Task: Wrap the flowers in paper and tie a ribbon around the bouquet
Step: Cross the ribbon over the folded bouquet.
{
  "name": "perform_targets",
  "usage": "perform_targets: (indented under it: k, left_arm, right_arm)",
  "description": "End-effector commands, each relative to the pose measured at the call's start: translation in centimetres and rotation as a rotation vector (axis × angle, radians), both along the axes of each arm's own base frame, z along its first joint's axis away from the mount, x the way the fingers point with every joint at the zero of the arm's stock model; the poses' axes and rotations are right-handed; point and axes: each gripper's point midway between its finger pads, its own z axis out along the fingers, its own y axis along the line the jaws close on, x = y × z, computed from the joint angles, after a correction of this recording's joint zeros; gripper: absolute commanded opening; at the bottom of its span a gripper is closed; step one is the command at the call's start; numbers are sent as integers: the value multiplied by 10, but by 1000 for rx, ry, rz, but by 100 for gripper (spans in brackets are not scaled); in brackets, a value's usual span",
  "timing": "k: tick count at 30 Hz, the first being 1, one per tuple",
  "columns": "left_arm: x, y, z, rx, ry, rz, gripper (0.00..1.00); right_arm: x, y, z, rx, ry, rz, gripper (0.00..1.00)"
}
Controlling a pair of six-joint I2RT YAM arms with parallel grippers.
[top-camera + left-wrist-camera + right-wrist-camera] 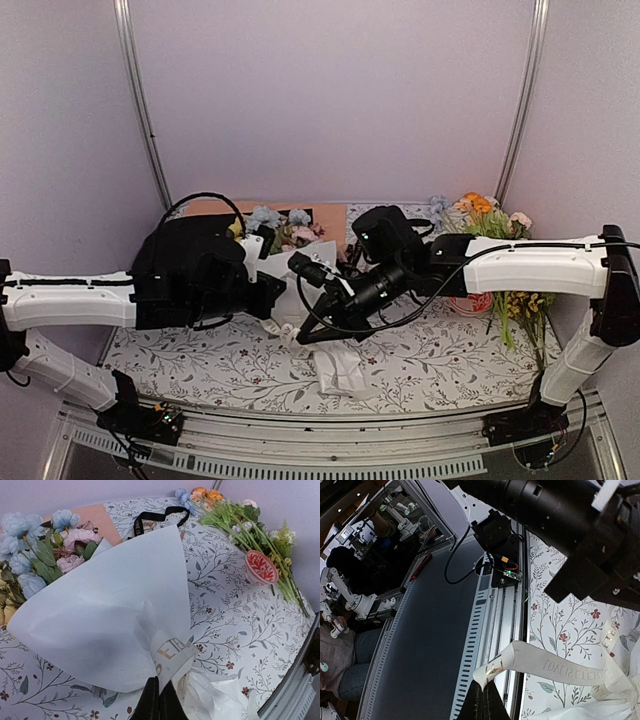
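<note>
Both grippers are pressed together on the same thing. The left gripper (159, 700) pinches the cream ribbon (172, 652) right at the narrow neck of the bouquet (75, 580). The right gripper (482, 700) nips the ribbon's free end, where gold lettering runs along the band, and holds it out over the table. From that end the ribbon leads back to what looks like a knot bunched against the paper.

Moving outward, the white paper (115, 610) is rolled into a cone lying on the floral tablecloth (225, 620), wide mouth toward the back left. That cone is the only thing here acting as a holder. The flowers (45, 545), blue, pink and pale yellow, sit inside it, with the blooms and some leaves showing at the mouth. A crumpled white mass lies just beside the left fingers; I cannot tell if it is the paper's tail.

By my reckoning the wrapping is done and the ribbon is round the neck. What remains is drawing the tie snug, perhaps finishing a bow, and letting go.

Well apart, at the right, lie the orange-and-yellow sprigs (240, 515) with a red-and-white disc (261, 566) touching their stems. A black ribbon (155, 516) and a peach sheet (95, 517) sit behind the cone.
</note>
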Motion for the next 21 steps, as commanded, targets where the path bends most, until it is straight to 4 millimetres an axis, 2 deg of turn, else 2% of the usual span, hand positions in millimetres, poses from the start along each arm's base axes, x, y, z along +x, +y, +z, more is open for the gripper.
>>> perform_targets:
  k: [1, 6, 10, 12, 13, 16, 18, 21]
  left_arm:
    - [-7, 16, -13, -27, 57, 36, 0]
    - [-23, 35, -46, -32, 161, 80, 0]
    - [-37, 41, -70, -43, 250, 90, 2]
    - [-45, 45, -84, -35, 298, 101, 16]
    - [-49, 47, -89, -29, 319, 107, 27]
    - [-59, 52, -99, 1, 351, 113, 53]
    - [-62, 54, -95, 33, 331, 105, 58]
    - [-52, 42, -66, 78, 215, 39, 59]
  right_arm:
    - [8, -7, -28, -81, 72, -61, 0]
    - [40, -31, -68, -197, 217, -210, 0]
    - [58, -47, -96, -272, 294, -317, 0]
    - [63, -51, -105, -299, 313, -348, 0]
    - [64, -52, -109, -309, 326, -357, 0]
    - [66, -54, -118, -337, 354, -373, 0]
    - [67, -56, -126, -360, 374, -387, 0]
    - [73, -60, -133, -378, 395, -412, 0]
